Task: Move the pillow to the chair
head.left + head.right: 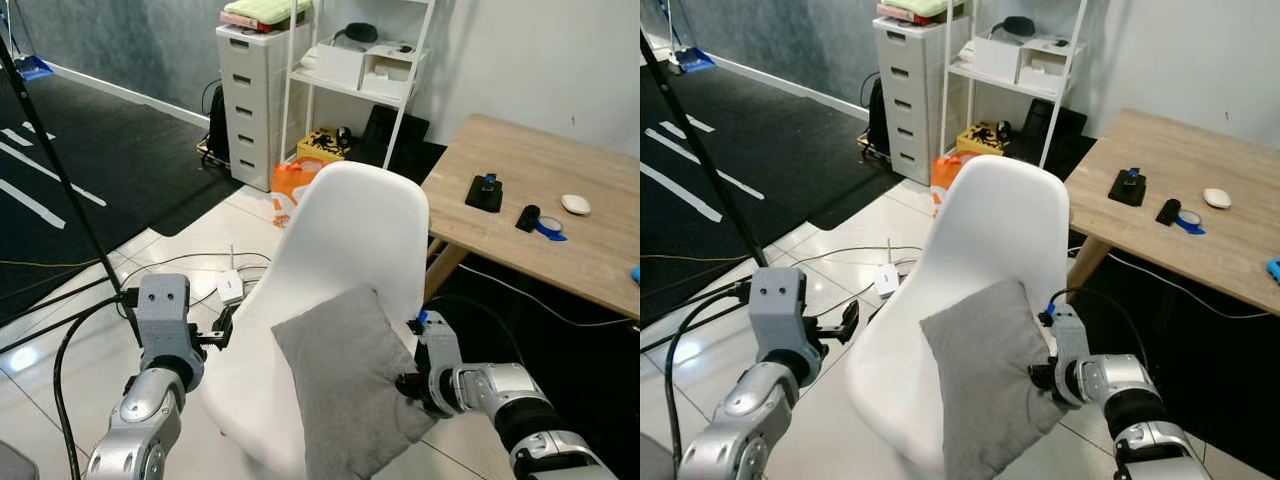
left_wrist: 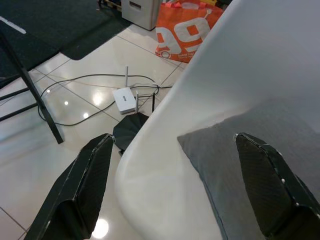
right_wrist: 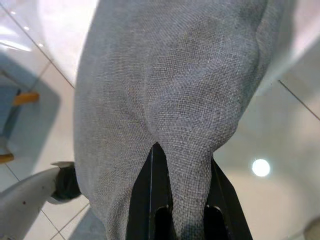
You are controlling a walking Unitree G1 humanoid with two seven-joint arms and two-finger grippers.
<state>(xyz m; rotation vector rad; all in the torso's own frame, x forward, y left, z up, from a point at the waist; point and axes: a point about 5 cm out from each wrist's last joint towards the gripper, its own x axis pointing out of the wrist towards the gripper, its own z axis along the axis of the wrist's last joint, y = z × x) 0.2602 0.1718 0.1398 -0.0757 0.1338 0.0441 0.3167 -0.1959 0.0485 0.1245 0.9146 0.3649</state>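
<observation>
A grey pillow (image 1: 355, 385) leans on the seat of the white shell chair (image 1: 350, 235), its top against the backrest. My right gripper (image 1: 408, 385) is at the pillow's right edge, shut on a fold of the grey fabric (image 3: 185, 165). My left gripper (image 1: 225, 328) hovers at the chair's left rim, open, its two black fingers (image 2: 82, 185) spread wide with the chair edge and the pillow's corner (image 2: 235, 150) between them in the wrist view, touching neither.
A wooden table (image 1: 540, 215) stands to the right with small items on it. Behind the chair are a white drawer unit (image 1: 250, 100), a white shelf (image 1: 355, 70) and an orange bag (image 2: 185, 27). Cables and a white router (image 2: 125, 100) lie on the tiled floor.
</observation>
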